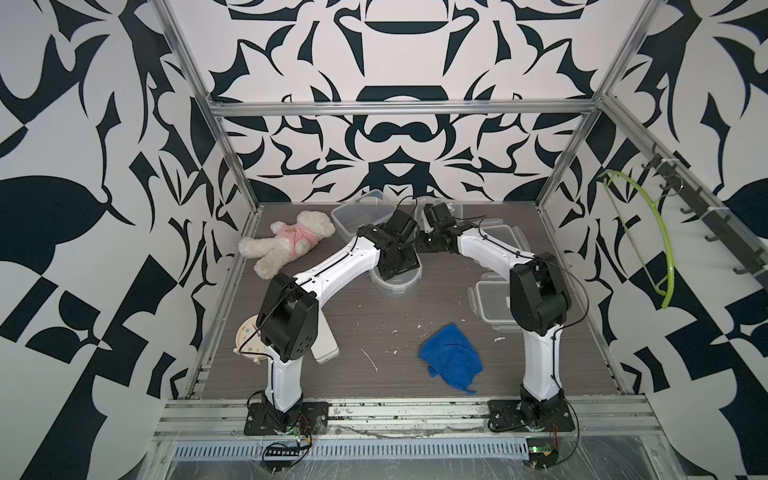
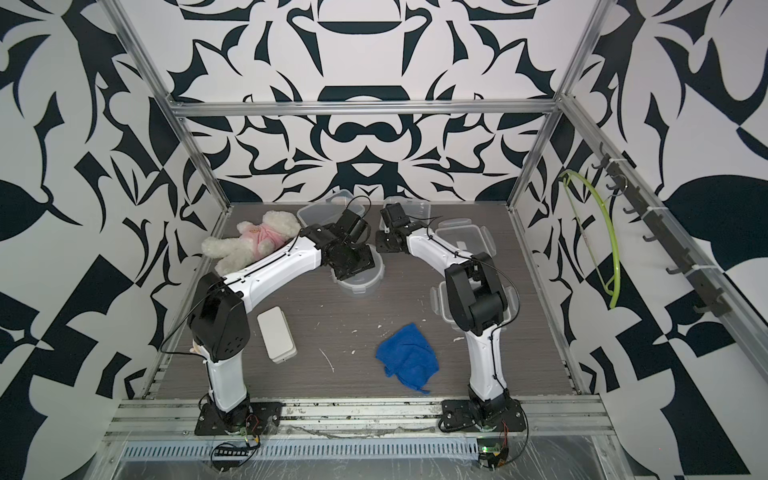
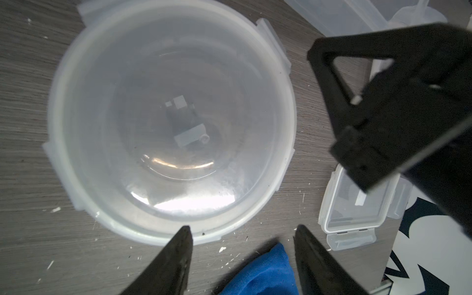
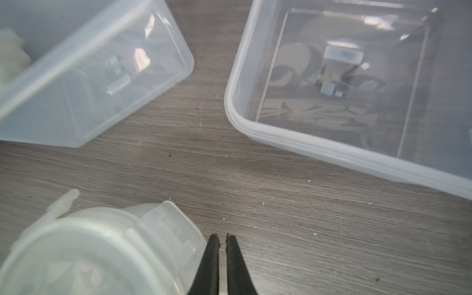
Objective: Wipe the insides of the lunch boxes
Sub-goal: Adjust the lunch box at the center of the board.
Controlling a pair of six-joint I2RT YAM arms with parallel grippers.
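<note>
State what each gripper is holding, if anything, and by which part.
Nothing is held. The left gripper hangs open above the round lunch box; the right gripper is shut, with nothing between its jaws.

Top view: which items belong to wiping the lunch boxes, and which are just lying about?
Job: round lunch box; rectangular lunch box; second rectangular lunch box; two rectangular lids; round lid; blue cloth.
Lying about: teddy bear; white case; round beige toy; green hanger.
</note>
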